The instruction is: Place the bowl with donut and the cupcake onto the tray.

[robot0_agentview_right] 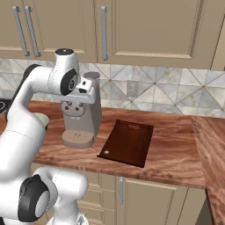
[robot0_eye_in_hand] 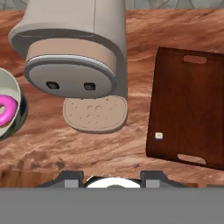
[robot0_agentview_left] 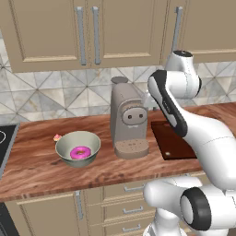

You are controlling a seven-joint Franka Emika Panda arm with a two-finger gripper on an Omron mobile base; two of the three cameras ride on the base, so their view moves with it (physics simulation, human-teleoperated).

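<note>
left base view: a wood-grain countertop (robot0_agentview_left: 41, 170) runs below beige wall cabinets (robot0_agentview_left: 87, 32) and a tiled backsplash (robot0_agentview_left: 50, 94), with drawers (robot0_agentview_left: 129, 203) underneath and the edge of a dark cooktop (robot0_agentview_left: 5, 138) at the far left. the bowl (robot0_agentview_left: 78, 148) sits on the counter left of the coffee machine (robot0_agentview_left: 128, 120), with the donut (robot0_agentview_left: 80, 152) lying inside it. the cupcake (robot0_agentview_left: 57, 137) stands on the counter just beside the bowl's far left rim. the tray (robot0_agentview_left: 171, 142) lies flat to the right of the machine, partly hidden behind the arm (robot0_agentview_left: 184, 120), which rises from the lower right and bends up over the counter.

right base view: the same counter turns a corner at the right. the tray (robot0_agentview_right: 128, 143) lies just right of the coffee machine (robot0_agentview_right: 81, 121). the arm (robot0_agentview_right: 30, 105) arches up from the lower left, its hand held high in front of the machine's top; the finger tips cannot be made out here.

hand view: the camera looks down on the coffee machine (robot0_eye_in_hand: 74, 57), the tray (robot0_eye_in_hand: 190, 109) and, at the left edge, part of the bowl (robot0_eye_in_hand: 13, 87) and donut (robot0_eye_in_hand: 5, 110). the gripper (robot0_eye_in_hand: 112, 177) hangs above the counter, finger tips apart with nothing between them.
</note>
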